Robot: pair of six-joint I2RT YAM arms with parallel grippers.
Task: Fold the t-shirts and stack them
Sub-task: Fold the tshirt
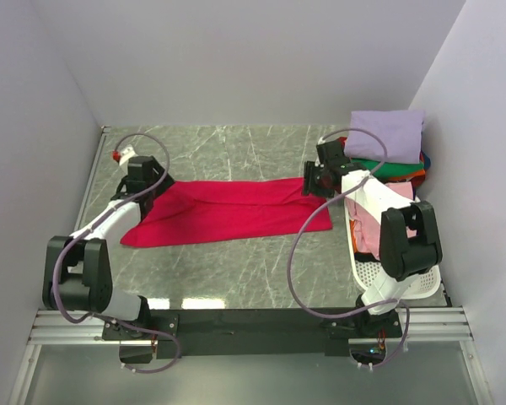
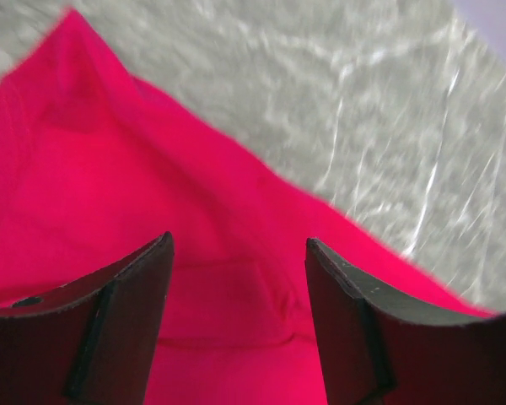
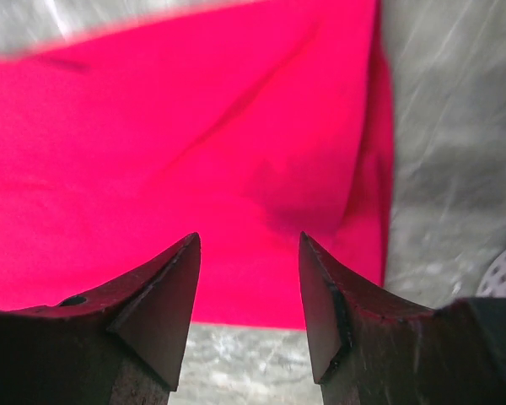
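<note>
While both pincers sit over opposite ends of the red t-shirt (image 1: 232, 211), I read the step as grabbing those ends for the next fold. The shirt lies as a long flat band across the middle of the worktop (image 1: 236, 152), its right end just beside the white basket (image 1: 405, 283). The left pincer (image 1: 145, 186) is wide, with nothing between its fingers; the left wrist view shows red cloth under the gap and a pointed corner of the shirt beyond it. The right pincer (image 1: 314, 180) is parted a bit narrower, also holding nothing, over the shirt's right edge, where the cloth looks doubled. I can't tell if either set of tips touches the fabric. To do it well: drop both straight down, bite every layer at the edge and not just the top one, close together, lift level, and keep the band taut so it doesn't sag or skew. Left arm: elbow low at near left, forearm running forward, wrist turned inward. Right arm: elbow high over the basket, forearm reaching forward and left, wrist pitched down. The finished stack, with the lavender t-shirt (image 1: 386, 133) on top, sits at far right, well apart from the left pincer and near the right one.
</note>
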